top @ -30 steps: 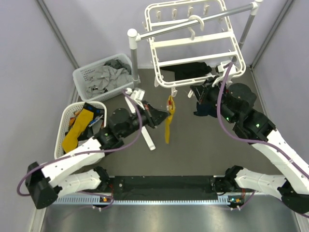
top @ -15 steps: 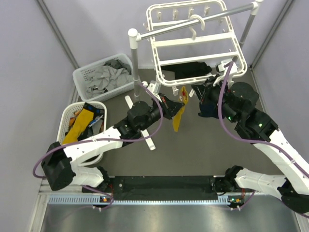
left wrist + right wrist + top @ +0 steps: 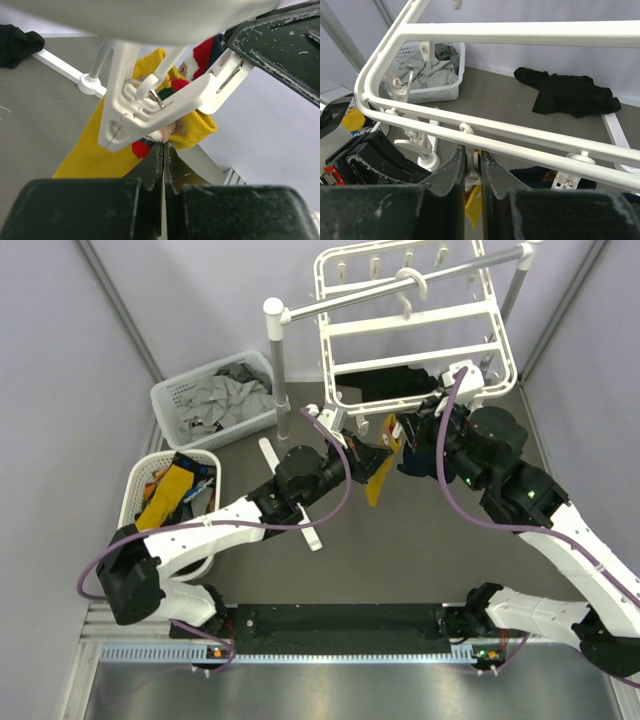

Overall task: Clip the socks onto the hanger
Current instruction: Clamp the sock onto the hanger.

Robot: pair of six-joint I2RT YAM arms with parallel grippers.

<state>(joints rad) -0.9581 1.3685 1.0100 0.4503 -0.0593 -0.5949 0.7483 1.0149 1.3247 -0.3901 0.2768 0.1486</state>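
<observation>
The white hanger [image 3: 450,312] hangs at one o'clock on the top view, hooked over the grey pole rack [image 3: 281,360]. A black garment [image 3: 395,385] lies on the floor under it. At ten o'clock a basket [image 3: 165,400] holds pale cloths, and at nine o'clock a second basket [image 3: 128,510] holds the spare socks [image 3: 165,495]. Both arms reach in to meet below the hanger's near edge, just past centre toward one o'clock. The left claw [image 3: 378,455] is pressed together on the upper part of the yellow sock [image 3: 378,485], whose toe hangs down toward six o'clock. The left wrist view shows the cuff raised right behind a dangling clip [image 3: 150,112]. The right claw [image 3: 473,165] is squeezed nearly closed on a white piece under the frame rail. In the left wrist view its black finger bears on the tail of that same clip, so it appears to be pinching the clip to open it. The step in hand looks like feeding this sock into the clip. I cannot tell whether the cloth already sits between the clip's teeth. The next move calls for nudging the cuff fully into the mouth, then easing the right claw off so the clip bites, and only then opening the left.
</observation>
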